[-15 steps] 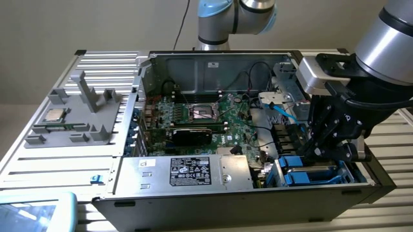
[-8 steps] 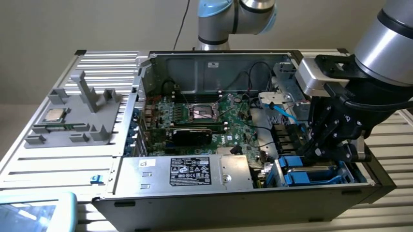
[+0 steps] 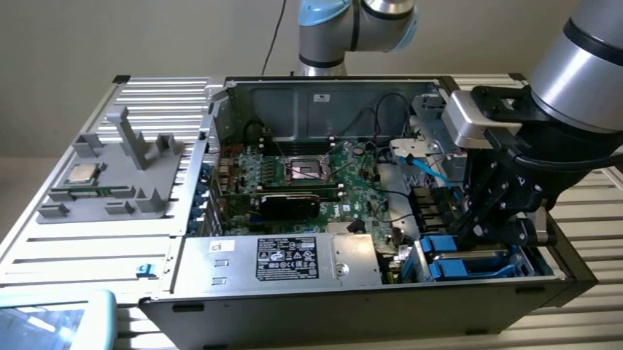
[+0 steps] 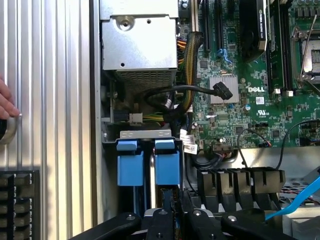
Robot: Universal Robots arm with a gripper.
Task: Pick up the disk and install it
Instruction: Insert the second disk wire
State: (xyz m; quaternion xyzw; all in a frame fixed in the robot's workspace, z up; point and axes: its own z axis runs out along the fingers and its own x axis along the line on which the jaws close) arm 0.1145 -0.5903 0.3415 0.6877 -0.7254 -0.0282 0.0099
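Plain beige wall (image 3: pixel 117 36) behind a ribbed, silver metal table (image 3: pixel 68 248).

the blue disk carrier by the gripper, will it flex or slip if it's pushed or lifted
The blue disk carrier looks like rigid moulded plastic, so probably stiff, not floppy. It stands on edge in a bay beside a second carrier, so it likely slides rather than tips. Its smooth faces may be somewhat slippery.
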